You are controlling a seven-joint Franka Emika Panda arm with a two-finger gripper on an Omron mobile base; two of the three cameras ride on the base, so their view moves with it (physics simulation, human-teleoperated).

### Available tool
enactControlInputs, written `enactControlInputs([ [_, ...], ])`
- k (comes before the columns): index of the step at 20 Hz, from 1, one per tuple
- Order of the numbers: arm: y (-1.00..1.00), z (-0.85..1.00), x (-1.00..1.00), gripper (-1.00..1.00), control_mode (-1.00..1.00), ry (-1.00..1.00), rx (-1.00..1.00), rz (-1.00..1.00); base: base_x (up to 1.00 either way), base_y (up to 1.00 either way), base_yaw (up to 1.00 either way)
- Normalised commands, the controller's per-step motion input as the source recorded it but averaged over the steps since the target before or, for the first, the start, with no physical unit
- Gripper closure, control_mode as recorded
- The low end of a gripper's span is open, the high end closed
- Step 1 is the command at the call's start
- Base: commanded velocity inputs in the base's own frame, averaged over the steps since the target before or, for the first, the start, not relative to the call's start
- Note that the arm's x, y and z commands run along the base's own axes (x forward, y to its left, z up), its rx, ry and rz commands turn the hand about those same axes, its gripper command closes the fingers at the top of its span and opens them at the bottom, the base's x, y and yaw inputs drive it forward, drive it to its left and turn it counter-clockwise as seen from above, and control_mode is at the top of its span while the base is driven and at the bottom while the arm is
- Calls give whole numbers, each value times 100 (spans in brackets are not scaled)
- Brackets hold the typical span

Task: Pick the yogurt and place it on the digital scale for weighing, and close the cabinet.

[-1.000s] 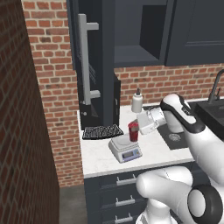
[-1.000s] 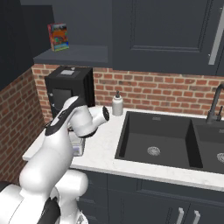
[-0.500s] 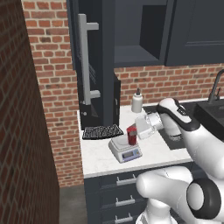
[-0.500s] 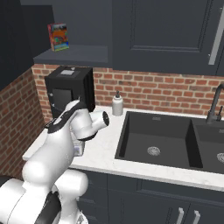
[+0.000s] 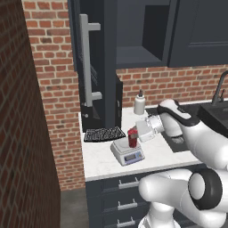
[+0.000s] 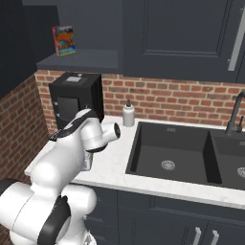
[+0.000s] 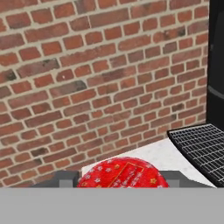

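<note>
The yogurt [image 5: 132, 138], a small red cup, stands upright over the round plate of the light-grey digital scale [image 5: 128, 153], near the counter's front edge. My gripper [image 5: 135, 136] reaches in from the right and is shut on the cup's sides. I cannot tell whether the cup touches the plate. In the hand view the yogurt's red lid [image 7: 122, 173] sits between the fingertips [image 7: 65, 178]. The navy cabinet door [image 5: 95, 67] stands open at the left, its long silver handle [image 5: 87, 62] facing out.
A black ribbed mat [image 5: 104, 133] lies behind the scale, below the open door. A white pump bottle [image 5: 140, 104] stands by the brick wall. The black sink [image 6: 167, 153] is to the right, a black box appliance [image 6: 76, 95] to the left, and a colourful box [image 6: 63, 40] on the shelf.
The arm has lowered the yogurt a little over the scale's plate. The jaws stayed shut on the cup.
</note>
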Motion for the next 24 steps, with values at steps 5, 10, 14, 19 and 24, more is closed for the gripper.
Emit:
enactControlInputs([
  [5,0,0,21,100,-100,0,0,1,0,0,0],
  [10,2,-4,23,100,-100,0,0,0,0,0,0],
  [14,0,-14,17,100,-100,0,0,0,0,0,0],
  [19,0,-21,13,100,-100,0,0,0,0,0,0],
  [24,0,-25,7,100,-100,0,0,0,0,0,0],
])
